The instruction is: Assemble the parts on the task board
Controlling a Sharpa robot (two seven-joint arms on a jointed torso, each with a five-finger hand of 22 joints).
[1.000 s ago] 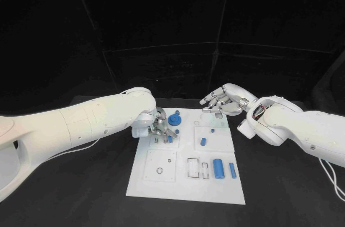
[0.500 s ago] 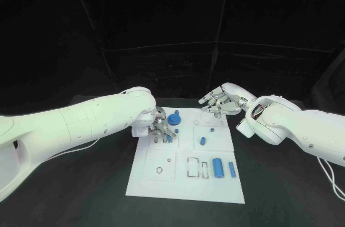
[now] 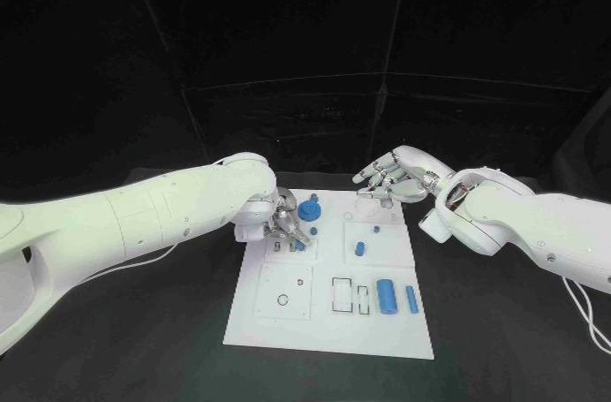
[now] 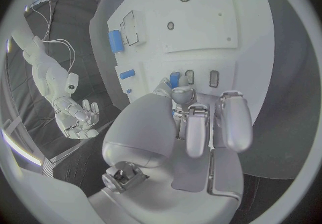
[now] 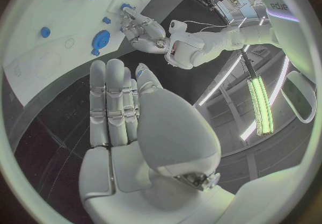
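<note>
The white task board [image 3: 325, 327] lies mid-table. My left hand [image 3: 280, 229] reaches over its far left part, fingers curled down, and pinches a small blue part [image 4: 174, 79] between thumb and fingertip beside two narrow slots [image 4: 213, 78]. A round blue knob [image 3: 311, 212] stands just beyond that hand. My right hand [image 3: 392, 181] hovers past the board's far right corner, its fingers [image 5: 115, 100] straight and holding nothing. A blue peg [image 3: 360, 249], a thick blue cylinder [image 3: 386, 297] and a slim blue bar [image 3: 411, 299] sit on the board's right half.
Empty rectangular recesses [image 3: 343, 296] and a round recess [image 3: 282, 301] mark the board's near part. Black table [image 3: 140, 349] surrounds the board on all sides. The left forearm [image 3: 140, 221] spans the table's left side.
The left hand's fingers have shifted slightly over the board's far left part. The right hand has stayed where it was.
</note>
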